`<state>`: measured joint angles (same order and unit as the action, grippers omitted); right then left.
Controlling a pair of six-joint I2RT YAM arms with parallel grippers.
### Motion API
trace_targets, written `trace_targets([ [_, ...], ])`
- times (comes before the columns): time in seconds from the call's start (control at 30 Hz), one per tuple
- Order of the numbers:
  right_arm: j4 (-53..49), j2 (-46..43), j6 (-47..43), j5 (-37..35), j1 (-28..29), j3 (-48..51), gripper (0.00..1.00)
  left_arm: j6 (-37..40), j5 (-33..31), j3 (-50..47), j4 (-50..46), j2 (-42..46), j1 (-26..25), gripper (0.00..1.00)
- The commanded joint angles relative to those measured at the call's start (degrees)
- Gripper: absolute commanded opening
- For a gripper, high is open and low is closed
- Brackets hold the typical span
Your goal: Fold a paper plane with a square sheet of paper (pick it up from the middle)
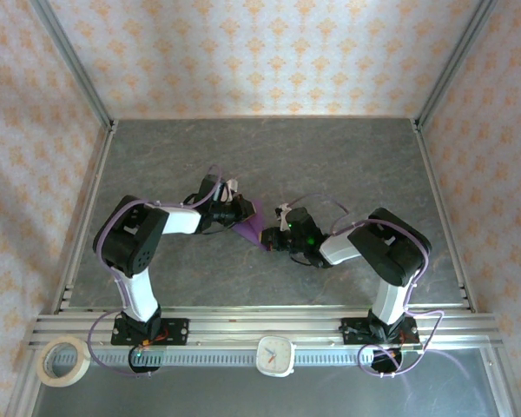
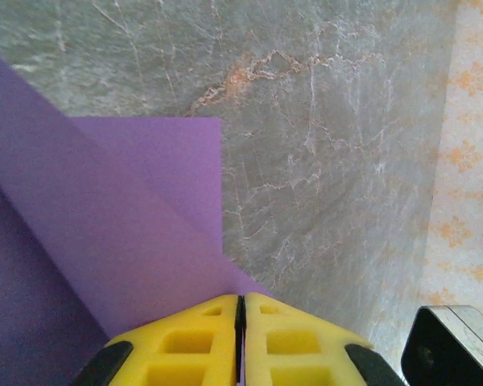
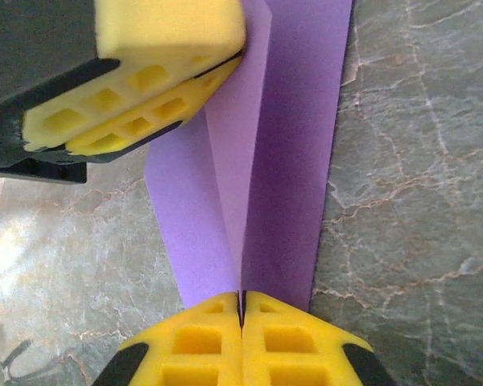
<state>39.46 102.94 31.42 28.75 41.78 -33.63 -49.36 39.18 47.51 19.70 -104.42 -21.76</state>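
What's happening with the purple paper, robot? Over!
Left gripper slightly open at purple paper. Right gripper shut on it. Paper creased between them. Nothing in the way.

No text can be read; marks on the clock (image 1: 275, 354) are too small.

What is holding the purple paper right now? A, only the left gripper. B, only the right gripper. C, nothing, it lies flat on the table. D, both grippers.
B: only the right gripper pinches the folded purple paper with fingers shut; the left gripper is slightly open beside it.
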Motion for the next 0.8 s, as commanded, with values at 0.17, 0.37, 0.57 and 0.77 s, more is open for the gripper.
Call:
trace_targets([
  [0.17, 0.27, 2.32, 3.92, -0.57, 0.14, 1.90, 0.00, 1.77, -4.84, -3.16, -1.99, 9.53, 1.54, 0.12],
  [0.37, 1.21, 2.43, 4.59, -0.18, 0.14, 2.17, 0.00, 1.58, 0.17, -4.08, 0.35, 8.06, 1.46, 0.09],
  [0.57, 1.47, 2.80, 4.90, 0.07, 0.14, 2.26, 0.00, 1.22, 3.67, -2.99, 2.69, 5.41, 0.65, 0.09],
  [0.77, 0.80, 3.13, 4.59, 0.59, 0.16, 1.67, 0.00, -0.77, 4.88, -2.50, 6.47, 2.88, 0.31, 0.09],
])
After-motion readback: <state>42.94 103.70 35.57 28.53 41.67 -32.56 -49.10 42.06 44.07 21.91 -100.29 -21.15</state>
